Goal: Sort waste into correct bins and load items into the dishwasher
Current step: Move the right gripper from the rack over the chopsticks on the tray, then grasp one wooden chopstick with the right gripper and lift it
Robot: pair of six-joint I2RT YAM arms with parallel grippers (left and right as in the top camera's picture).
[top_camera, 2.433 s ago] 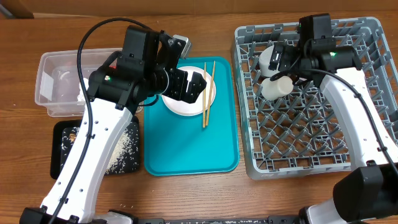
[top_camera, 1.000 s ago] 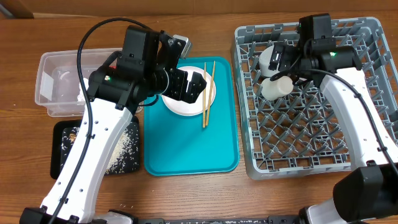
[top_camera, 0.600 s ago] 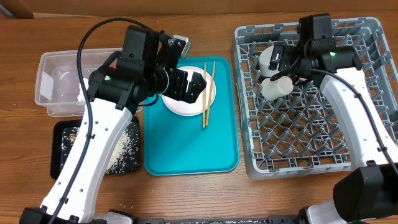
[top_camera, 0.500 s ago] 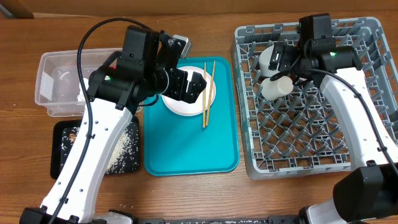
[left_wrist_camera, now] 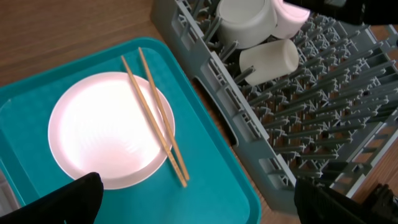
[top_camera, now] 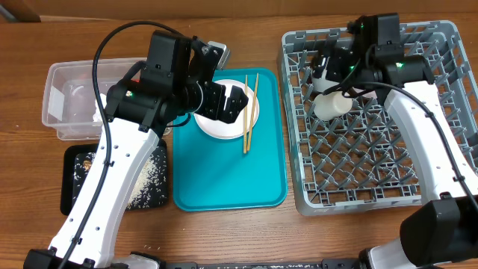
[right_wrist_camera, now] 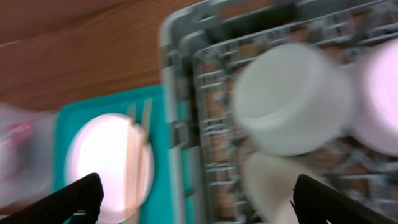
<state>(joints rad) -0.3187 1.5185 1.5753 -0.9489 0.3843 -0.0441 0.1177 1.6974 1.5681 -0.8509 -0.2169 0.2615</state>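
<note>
The pale pink plate [top_camera: 214,127] lies on the teal tray, with two chopsticks [top_camera: 248,112] across its right edge. My left gripper [top_camera: 228,101] hovers open above the plate [left_wrist_camera: 106,130] and chopsticks [left_wrist_camera: 155,118], holding nothing. In the dish rack [top_camera: 373,157], the white cup [top_camera: 331,106] lies on its side beside the grey bowl [left_wrist_camera: 245,18] and pink bowl [left_wrist_camera: 291,15]. My right gripper [top_camera: 332,63] hangs open over those bowls, empty. The right wrist view is blurred but shows the grey bowl [right_wrist_camera: 289,99] and pink bowl [right_wrist_camera: 379,93].
A clear tub [top_camera: 75,97] stands at the far left with something white inside. In front of it is the black tray [top_camera: 78,183], with brownish scraps and rice crumbs [top_camera: 149,179]. The teal tray [top_camera: 224,179] lies between the bins and the rack.
My right gripper has shifted slightly toward the rack's back-left corner, which blurs its wrist view. The left arm, plate, chopsticks and cup have not moved.
</note>
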